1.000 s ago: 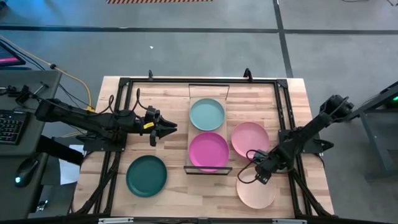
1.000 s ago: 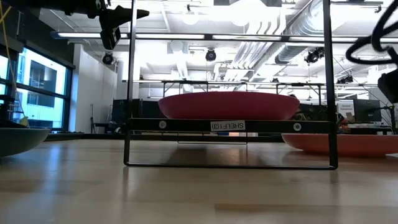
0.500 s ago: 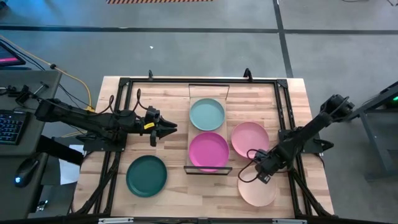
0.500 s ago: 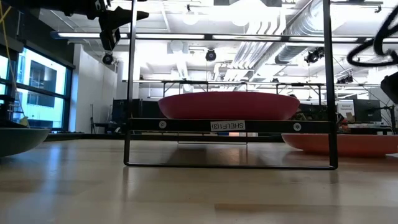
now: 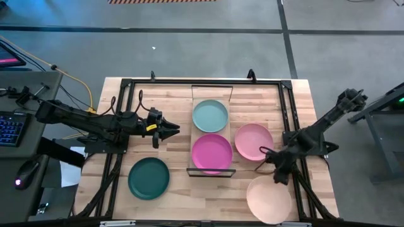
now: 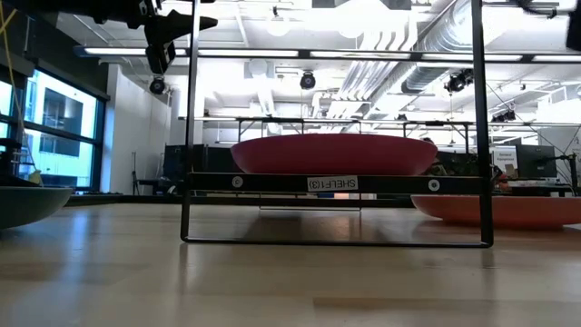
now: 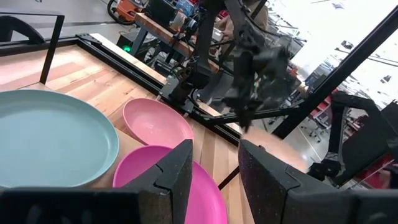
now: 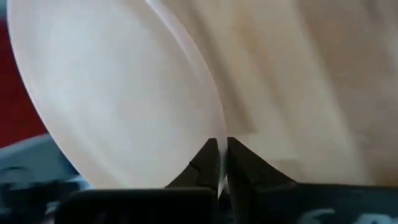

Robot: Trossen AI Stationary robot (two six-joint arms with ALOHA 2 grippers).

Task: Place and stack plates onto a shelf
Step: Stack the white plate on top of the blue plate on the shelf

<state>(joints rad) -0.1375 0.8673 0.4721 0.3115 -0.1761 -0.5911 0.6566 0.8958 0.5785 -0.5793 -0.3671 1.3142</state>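
Currently: right gripper clamped on rim of cream plate, fingers pinching the edge, plate at front-right corner of table, held in the air above it. Left gripper parked left of shelf, jaws slightly apart, holding nothing. Pale teal plate and magenta plate on shelf; light pink plate just right of it; dark green plate front-left.

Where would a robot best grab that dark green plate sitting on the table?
Probably by its low rim. The dark green plate lies flat on the bare tabletop, so only the raised edge offers a pinch. The left gripper hangs nearest, so coming down onto the rim's shelf-facing side looks easiest, one finger inside and one outside.
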